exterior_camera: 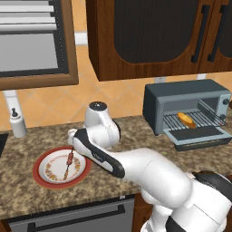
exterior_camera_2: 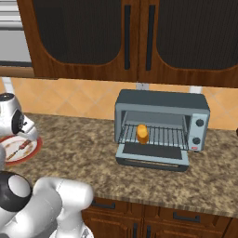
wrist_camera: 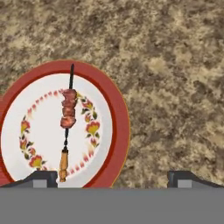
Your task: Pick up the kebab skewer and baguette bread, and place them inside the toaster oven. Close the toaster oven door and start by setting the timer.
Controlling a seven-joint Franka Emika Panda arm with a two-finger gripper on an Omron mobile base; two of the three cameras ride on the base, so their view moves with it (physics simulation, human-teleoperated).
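Counter (wrist_camera: 175, 65) | kebab skewer (wrist_camera: 68, 114) lengthwise on plate (wrist_camera: 114, 144), handle toward fingers (wrist_camera: 43, 178) | fingers apart

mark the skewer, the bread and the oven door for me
Thin kebab skewer with red-brown meat chunks (wrist_camera: 68, 109), hand view, on the meat.
Stubby golden-orange baguette bread (exterior_camera_2: 142, 133), right base view, loaf's middle.
Dark glass toaster oven door in grey frame (exterior_camera_2: 151, 151), right base view, open panel's glass.

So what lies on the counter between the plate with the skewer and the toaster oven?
Only bare speckled countertop on the surface, as the right base view shows, from the plate holding the kebab skewer to the toaster oven. In the left base view the arm crosses above it.
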